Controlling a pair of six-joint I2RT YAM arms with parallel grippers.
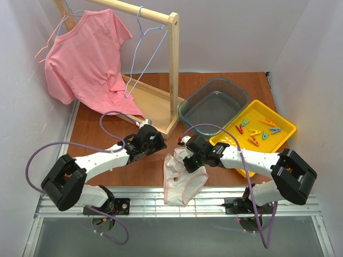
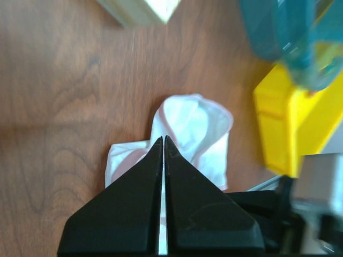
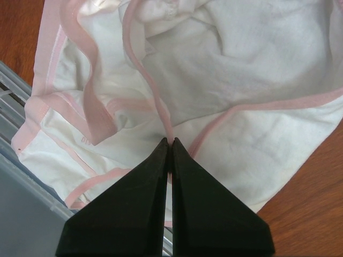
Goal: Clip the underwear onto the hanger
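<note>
The white underwear (image 1: 182,179) with pale pink trim lies crumpled on the wooden table, its lower part over the metal rails at the near edge. My right gripper (image 1: 186,161) is shut on a strand of its pink trim, seen close in the right wrist view (image 3: 170,140), where the fabric (image 3: 236,64) fills the frame. My left gripper (image 1: 159,143) is shut and empty, just left of the underwear. In the left wrist view the tips (image 2: 163,138) point at the underwear (image 2: 198,134). The light-blue wire hanger (image 1: 143,51) hangs from the wooden rail, far from both grippers.
A wooden rail stand (image 1: 173,69) holds a pink T-shirt (image 1: 86,59) at the back left. A clear plastic tub (image 1: 214,104) and a yellow tray (image 1: 280,134) with several coloured clothespins (image 1: 252,131) sit at the right. Metal rails (image 1: 134,206) run along the near edge.
</note>
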